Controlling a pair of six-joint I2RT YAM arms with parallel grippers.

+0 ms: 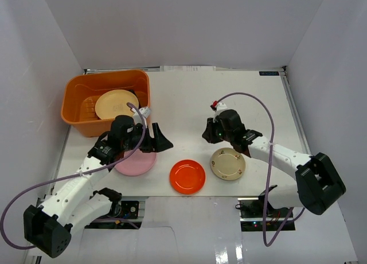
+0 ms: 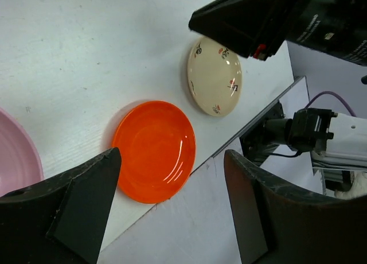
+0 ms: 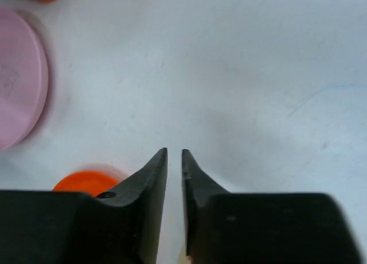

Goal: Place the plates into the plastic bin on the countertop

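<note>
The orange plastic bin [image 1: 109,74] stands at the back left of the white countertop [image 1: 189,103] and holds a cream plate [image 1: 116,103]. A pink plate [image 1: 136,163], an orange-red plate [image 1: 187,176] and a beige patterned plate [image 1: 227,163] lie near the front edge. My left gripper [image 1: 157,140] is open and empty, just right of the pink plate [image 2: 17,155], above the orange-red plate [image 2: 153,151]. My right gripper [image 1: 207,133] hovers over bare countertop behind the beige plate [image 2: 214,76]. Its jaws are almost closed on nothing [image 3: 174,155]. The other plates are in view.
White walls enclose the countertop on three sides. The front edge of the countertop [image 2: 229,149] runs close beside the orange-red plate. The pink plate [image 3: 20,74] and orange-red plate [image 3: 80,181] show at the left of the right wrist view.
</note>
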